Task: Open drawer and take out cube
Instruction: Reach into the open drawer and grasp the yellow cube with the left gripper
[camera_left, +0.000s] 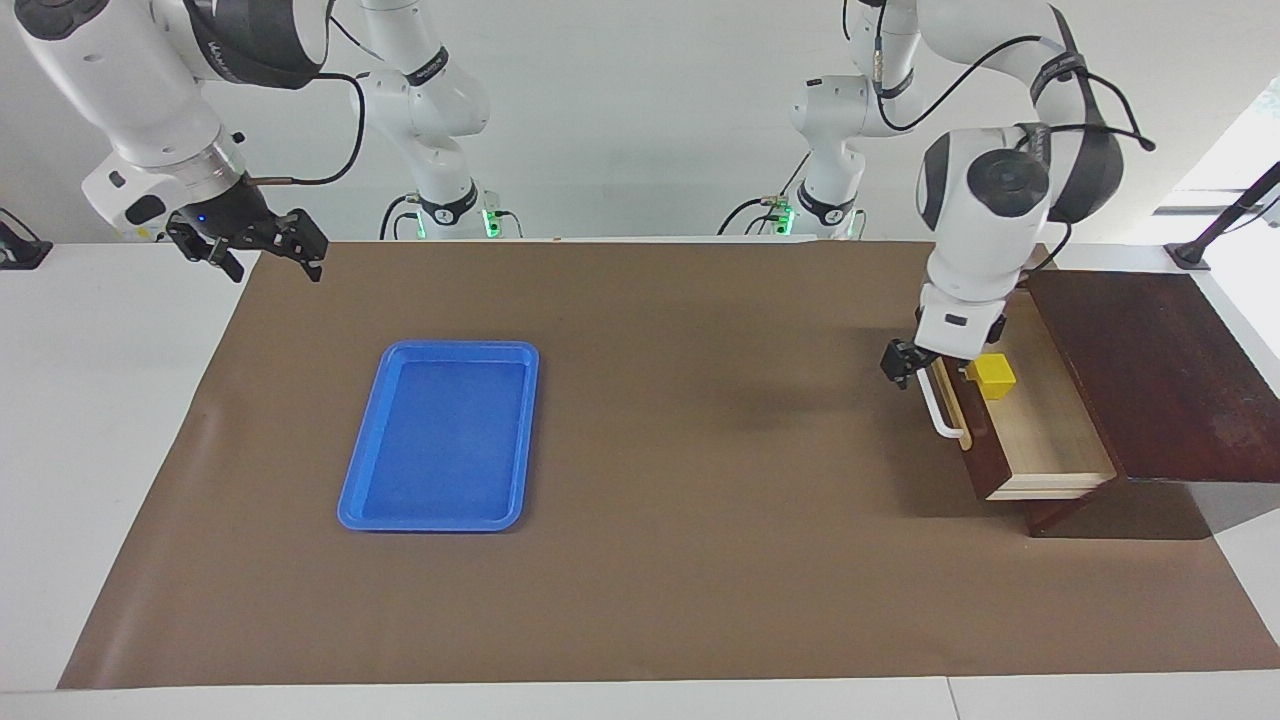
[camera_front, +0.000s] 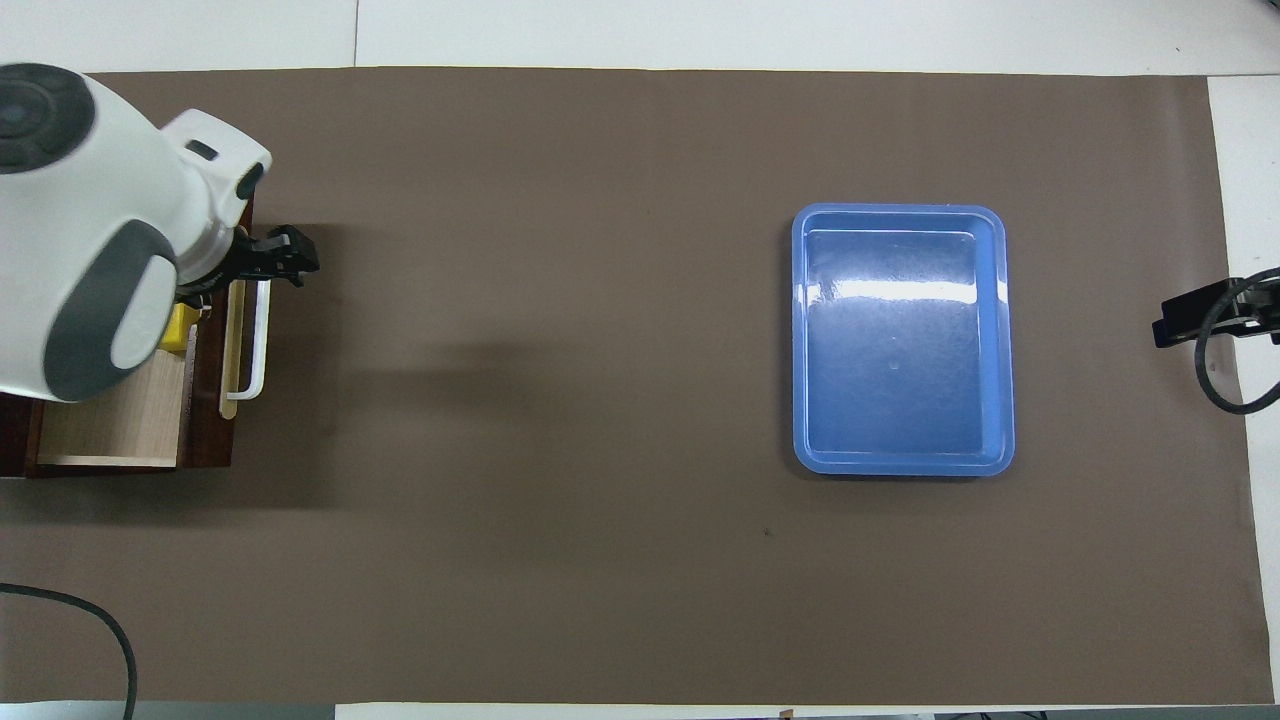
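**Drawer standing open, cube lying inside**

The left claw (camera_left: 932, 368) is hanging released over the drawer (camera_left: 1010, 430) front, above its white handle (camera_left: 937, 408). The yellow cube (camera_left: 991, 375) is sitting in the pale interior. The right claw (camera_left: 262, 243), also released, is waiting over the bench (camera_left: 100, 400) edge, well apart from the blue tray (camera_left: 440, 435).

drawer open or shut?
Open: the drawer is pulled out, its pale interior exposed, with the cube sitting inside.
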